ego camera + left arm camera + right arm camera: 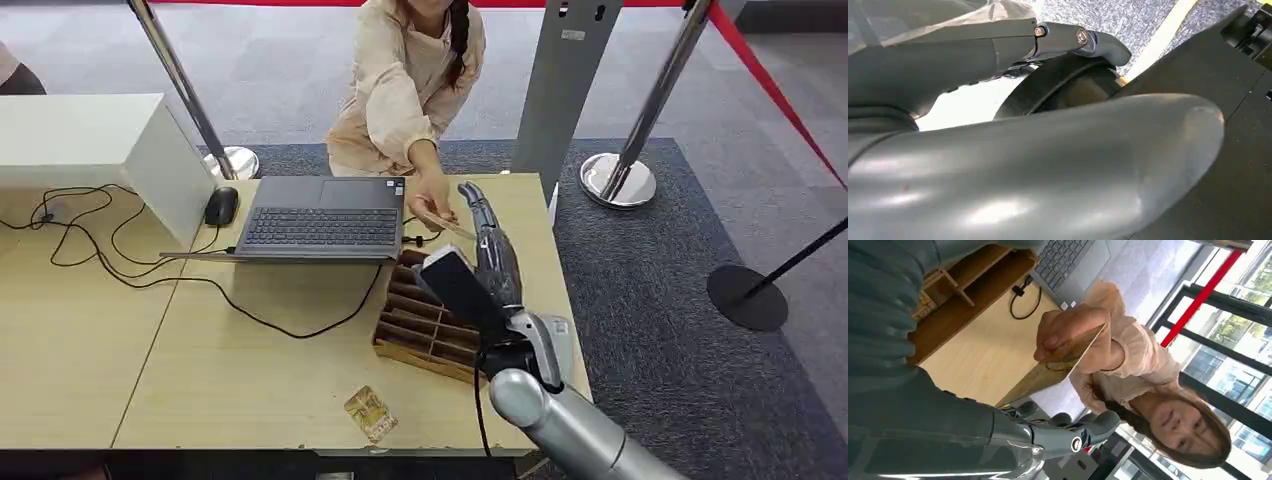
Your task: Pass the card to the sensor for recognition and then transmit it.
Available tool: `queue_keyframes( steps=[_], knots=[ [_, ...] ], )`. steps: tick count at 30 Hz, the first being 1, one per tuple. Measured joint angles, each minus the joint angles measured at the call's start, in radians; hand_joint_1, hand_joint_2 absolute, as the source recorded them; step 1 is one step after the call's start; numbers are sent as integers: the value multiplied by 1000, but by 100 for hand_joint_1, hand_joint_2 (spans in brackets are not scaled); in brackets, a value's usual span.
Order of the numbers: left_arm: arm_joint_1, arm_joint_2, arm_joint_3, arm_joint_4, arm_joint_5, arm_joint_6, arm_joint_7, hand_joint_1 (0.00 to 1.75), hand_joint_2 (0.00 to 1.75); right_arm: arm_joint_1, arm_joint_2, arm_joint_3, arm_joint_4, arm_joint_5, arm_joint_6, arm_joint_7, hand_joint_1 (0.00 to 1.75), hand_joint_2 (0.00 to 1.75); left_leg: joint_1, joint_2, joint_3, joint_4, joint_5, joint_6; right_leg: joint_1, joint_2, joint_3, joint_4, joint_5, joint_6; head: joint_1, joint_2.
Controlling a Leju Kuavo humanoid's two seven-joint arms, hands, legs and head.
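The left hand [1038, 165] fills its wrist view so closely, blurred against dark body parts, that I cannot tell whether its fingers are curled or apart. The right hand [488, 240] reaches out over the far right of the tabletop [250, 370], and its wrist camera housing hides part of the palm in the head view. Its fingers [1068, 437] lie stretched out and a little apart, with the card [1055, 367] passing just beside them; whether they touch the card's near end is hidden behind the thumb side of the hand. A person's hand [1068, 332] pinches the far end of that card, just beyond the fingertips. Below the palm sits a wooden slotted tray [420, 320], partly covered by the arm; what lies in its slots is hard to make out. A second card [370, 413] lies flat near the tabletop's front edge, well behind the fingers. A laptop [320, 217] lies open to their left.
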Motion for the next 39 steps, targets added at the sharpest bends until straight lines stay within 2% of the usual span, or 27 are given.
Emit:
queue_keyframes(
  steps=[5,7,8,9,10,11,12,30,39],
  knots=[
    [0,0,0,1,2,0,0,0,0,-2,3,5,6,-3,-2,-5,12,175,0,0,0,0,0,0,0,0,0,0,0,0,0,0],
    [0,0,0,2,2,0,0,0,0,-2,4,7,8,-6,-2,-5,23,175,0,0,0,0,0,0,0,0,0,0,0,0,0,0],
    [0,0,0,2,2,0,-1,0,0,-2,5,7,8,-6,-3,-5,33,175,0,0,0,0,0,0,0,0,0,0,0,0,0,0],
    [0,0,0,2,2,0,-1,0,0,-2,6,7,9,-6,-3,-5,72,175,0,0,0,0,0,0,0,0,0,0,0,0,0,0],
    [0,0,0,2,2,0,0,0,0,-2,7,7,9,-6,-4,-6,133,175,0,0,0,0,0,0,0,0,0,0,0,0,0,0],
    [0,0,0,2,2,0,-1,0,0,-2,8,7,10,-6,-5,-7,148,175,0,0,0,0,0,0,0,0,0,0,0,0,0,0],
    [0,0,0,2,2,0,-1,0,0,-2,8,8,10,-7,-5,-7,175,175,0,0,0,0,0,0,0,0,0,0,0,0,0,0],
    [0,0,-2,2,5,1,-2,0,0,-1,8,15,23,8,-21,-13,175,175,0,0,0,0,0,0,0,0,0,0,0,0,0,0],
    [-1,1,-13,2,10,1,-5,0,0,-1,8,15,23,11,-24,-15,164,175,0,0,0,0,0,0,0,0,0,0,0,0,0,0]
  ],
)
